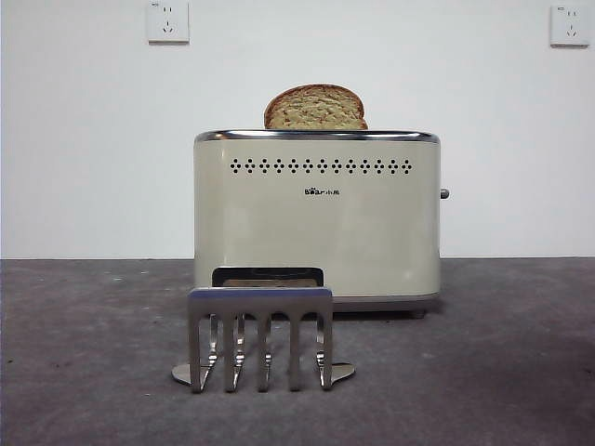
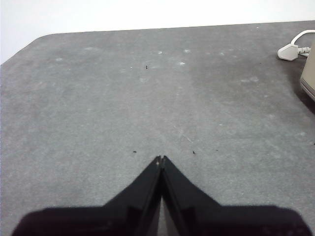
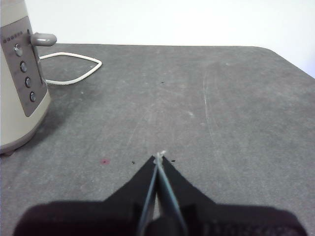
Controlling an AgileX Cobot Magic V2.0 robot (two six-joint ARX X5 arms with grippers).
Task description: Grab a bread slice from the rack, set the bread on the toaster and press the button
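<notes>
The slice of bread [image 1: 315,109] stands in the cream toaster [image 1: 316,223], its domed top showing above the chrome rim. The silver rack [image 1: 261,337] stands in front of the toaster with nothing between its bars. The grey button [image 1: 444,193] sticks out from the toaster's right narrow side; in the right wrist view the button [image 3: 43,39] shows as a grey lever above a panel of small round knobs on the toaster [image 3: 19,83]. My left gripper [image 2: 161,159] is shut over bare table. My right gripper [image 3: 160,157] is shut, away from the toaster.
A white power cord [image 3: 74,66] loops on the grey table behind the toaster, and its plug [image 2: 290,50] lies at the table's far side. A corner of the toaster [image 2: 309,73] edges into the left wrist view. Two wall sockets [image 1: 167,21] sit high on the white wall.
</notes>
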